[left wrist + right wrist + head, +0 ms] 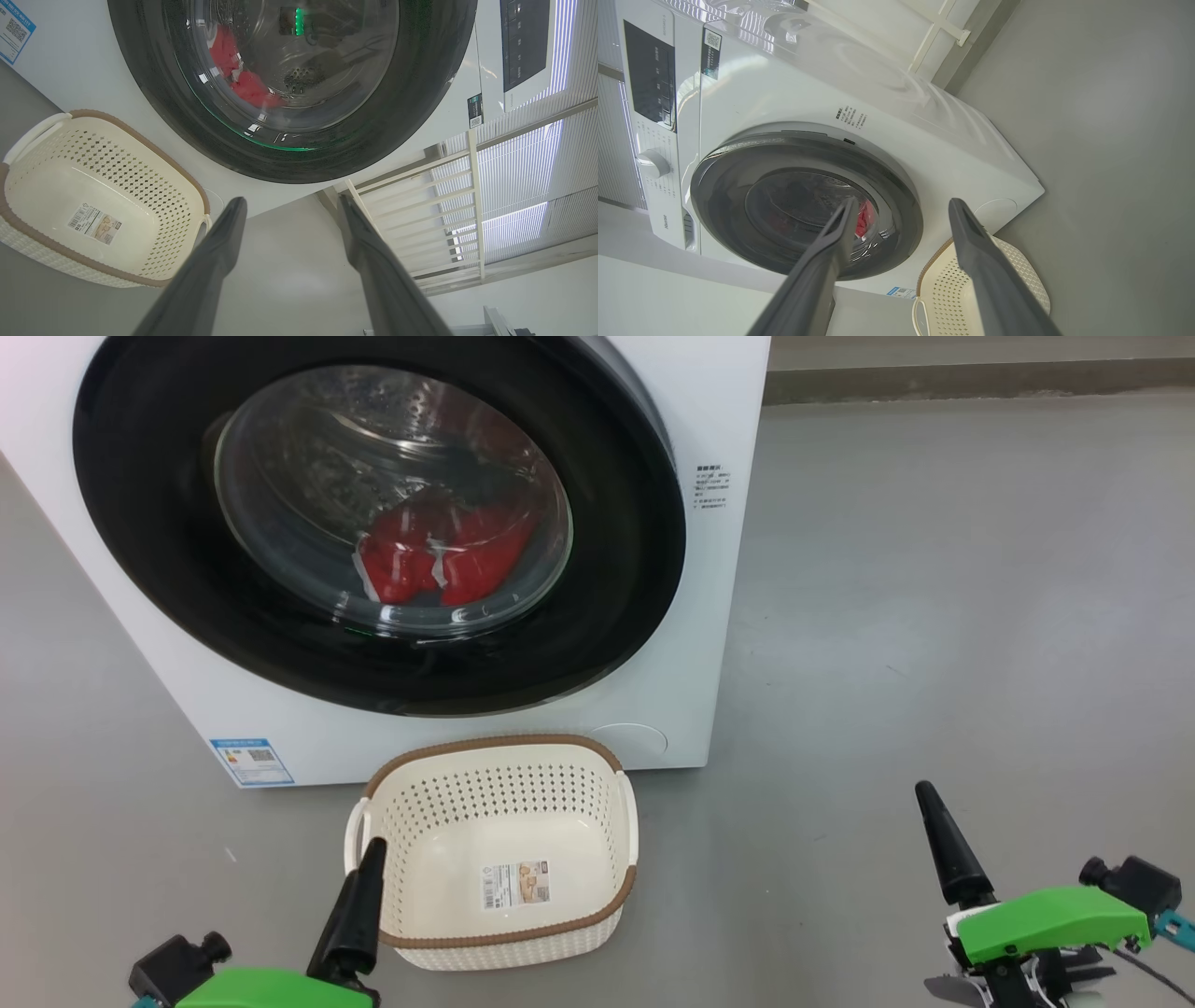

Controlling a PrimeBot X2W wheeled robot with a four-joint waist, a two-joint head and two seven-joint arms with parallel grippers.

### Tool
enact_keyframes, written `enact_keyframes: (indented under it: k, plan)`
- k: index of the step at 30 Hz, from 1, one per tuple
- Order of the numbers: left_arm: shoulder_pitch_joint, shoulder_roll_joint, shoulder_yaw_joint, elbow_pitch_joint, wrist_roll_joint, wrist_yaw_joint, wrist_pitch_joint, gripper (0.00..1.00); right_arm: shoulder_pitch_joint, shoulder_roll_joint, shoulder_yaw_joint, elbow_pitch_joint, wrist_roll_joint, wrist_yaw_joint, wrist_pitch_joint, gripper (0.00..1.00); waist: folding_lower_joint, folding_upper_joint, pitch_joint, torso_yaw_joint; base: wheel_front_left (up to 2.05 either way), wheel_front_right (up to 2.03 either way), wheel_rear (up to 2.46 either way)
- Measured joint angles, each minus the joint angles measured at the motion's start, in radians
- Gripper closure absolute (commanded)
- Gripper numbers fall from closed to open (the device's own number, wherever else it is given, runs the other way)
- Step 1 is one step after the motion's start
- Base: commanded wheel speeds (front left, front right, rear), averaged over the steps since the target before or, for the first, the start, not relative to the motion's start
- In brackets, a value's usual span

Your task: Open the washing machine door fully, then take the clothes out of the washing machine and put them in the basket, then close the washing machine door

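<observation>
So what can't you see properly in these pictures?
Clothes, head view: the door's curved, glary glass hides how many there are.
Door, head view: top cut off by the picture's edge.
Basket label, head view: print too small to read.
Basket, right wrist view: partly behind a finger, cut by the bottom edge.

Before the washing machine [280,728], the basket [495,793]; inside, seemingly low, the clothes [443,560].
</observation>
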Motion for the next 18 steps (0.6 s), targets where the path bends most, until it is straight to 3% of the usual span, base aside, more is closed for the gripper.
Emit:
enact_keyframes:
  k: [18]
  plan:
    - [-0.034,0.001,-0.046,-0.017,0.263,0.044,-0.053,0.00,-0.054,-0.002,0.044,-0.007,-0.204,0.000,-0.050,0.00,0.0000,0.0000,-0.003,-0.008,0.00,0.00,0.00]
